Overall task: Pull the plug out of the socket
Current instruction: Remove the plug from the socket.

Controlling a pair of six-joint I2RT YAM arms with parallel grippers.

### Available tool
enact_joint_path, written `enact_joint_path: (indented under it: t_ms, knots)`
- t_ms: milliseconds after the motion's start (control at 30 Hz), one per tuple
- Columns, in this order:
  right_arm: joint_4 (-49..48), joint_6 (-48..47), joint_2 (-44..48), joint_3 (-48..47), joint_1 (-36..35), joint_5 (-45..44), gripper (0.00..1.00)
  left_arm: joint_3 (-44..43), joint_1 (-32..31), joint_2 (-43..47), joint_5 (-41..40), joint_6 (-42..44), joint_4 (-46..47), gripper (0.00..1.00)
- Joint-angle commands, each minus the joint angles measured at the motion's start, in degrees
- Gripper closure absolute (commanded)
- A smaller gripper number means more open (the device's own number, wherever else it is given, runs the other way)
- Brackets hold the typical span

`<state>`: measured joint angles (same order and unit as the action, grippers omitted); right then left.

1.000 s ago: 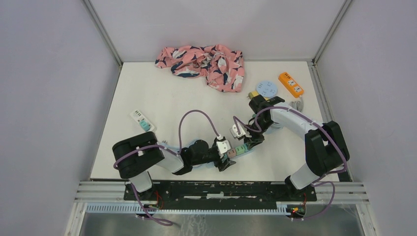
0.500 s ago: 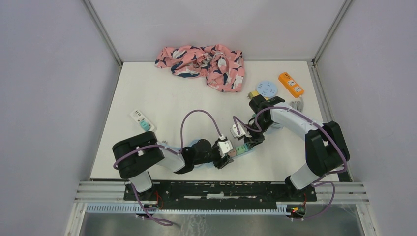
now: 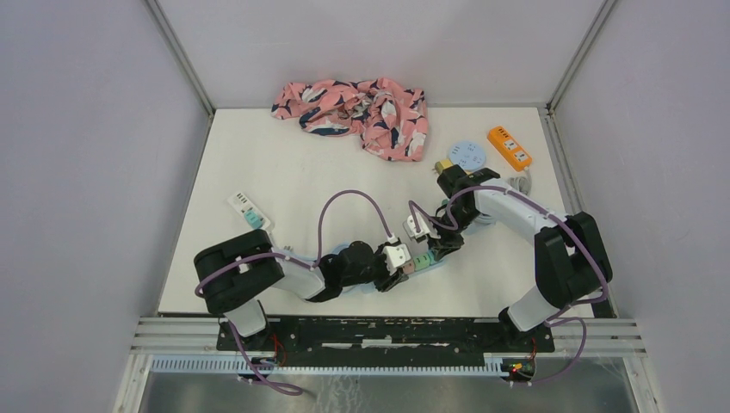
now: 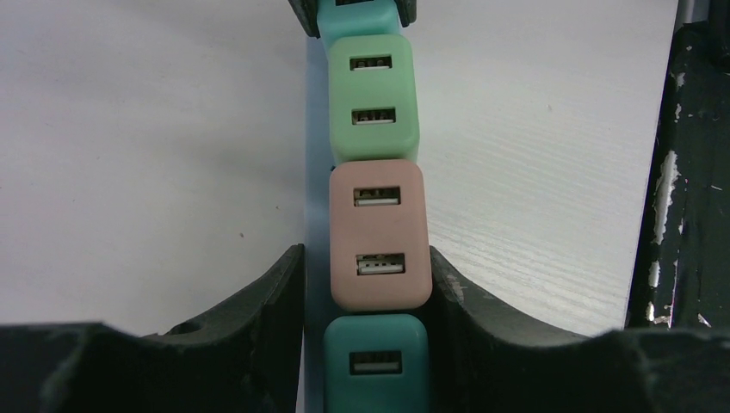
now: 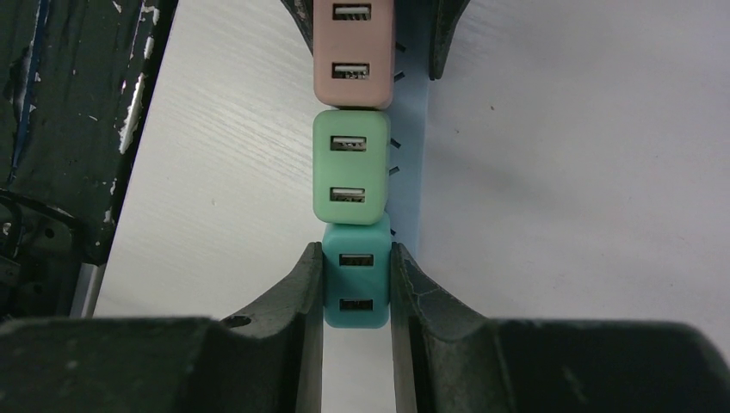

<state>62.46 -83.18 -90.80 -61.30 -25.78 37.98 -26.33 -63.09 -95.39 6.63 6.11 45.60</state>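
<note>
Sitting in a row on a pale blue strip (image 5: 411, 155) near the table's (image 3: 284, 172) front edge: rounded two-port plugs, pink plug (image 4: 380, 234) next to green plug (image 4: 375, 99). Straddling pink plug with left gripper (image 4: 366, 258), fingers closed, most likely gripping. Squeezing teal plug (image 5: 356, 288), green's other neighbour, with right gripper (image 5: 356, 254), both fingers pressing.

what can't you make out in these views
- Left wrist view: power strip mostly under the plugs, only a blue edge shows.
- Left wrist view: whether the left gripper already presses the pink plug.
- Left wrist view: near teal plug cut off by the bottom edge.
- Right wrist view: sides of the far teal plug hidden by the right gripper.
- Top view: plug row too small.
</note>
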Motion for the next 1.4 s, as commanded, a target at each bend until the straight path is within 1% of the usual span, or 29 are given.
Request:
enact_joint_path:
  t_ms: [0,133,200,267,400,433,567,633,700,800,933,1033,1133,1233,1367]
  knots:
    - [-1.3,1.7,2.4,-0.2,-0.8,13.0,1.0,-1.6,-0.2,-1.0,-0.8,3.4,-6.1,0.97]
    - [-7.2,6.8,3.6,1.0,-1.7,14.7,1.0,-1.5,-0.2,-1.3,-0.6,3.1,-6.7,0.97]
    - [-9.7,9.7,4.5,1.1,-1.3,13.7,1.0,-1.1,-0.2,-1.1,-1.1,2.9,-6.5,0.97]
    - [-10.1,9.7,5.5,1.2,-0.1,11.9,1.0,-0.4,-0.1,-0.7,-2.0,2.7,-6.2,0.97]
    - [-6.7,3.4,7.3,2.2,4.0,8.7,1.0,1.7,0.0,0.4,-3.6,2.2,-4.5,0.97]
    - [-5.0,-0.2,7.5,2.5,4.5,8.1,1.0,2.1,0.2,0.5,-3.7,2.1,-4.1,0.97]
    - [4.8,-11.5,5.7,2.0,4.3,9.4,1.0,2.5,0.7,0.6,-3.6,1.6,-3.6,0.97]
    - [8.5,-14.2,3.9,0.8,2.7,10.5,1.0,2.6,0.8,0.5,-3.5,1.5,-3.4,0.97]
    - [7.7,-12.9,3.4,0.9,0.3,10.8,1.0,2.4,0.8,0.4,-3.3,1.4,-3.2,0.97]
    - [1.2,-5.4,3.7,1.8,-3.1,11.2,1.0,1.9,0.8,0.1,-3.1,1.4,-3.6,0.97]
    - [-0.7,1.8,3.6,-1.3,-3.3,13.7,1.0,1.8,0.8,-0.2,-3.0,1.4,-4.2,0.97]
    - [-2.8,5.8,4.5,-1.7,-1.7,13.6,1.0,1.6,0.8,-0.5,-2.8,1.5,-4.6,0.97]
    - [-2.5,5.9,4.6,-1.9,1.3,12.5,1.0,1.3,0.8,-0.8,-2.6,1.6,-5.1,0.97]
    - [0.9,2.4,4.8,-2.6,3.4,10.3,1.0,1.3,0.8,-1.2,-2.6,1.6,-5.0,0.97]
    - [5.2,-3.3,5.4,-2.2,3.8,9.1,1.0,1.7,0.9,-1.4,-2.5,1.4,-4.7,0.97]
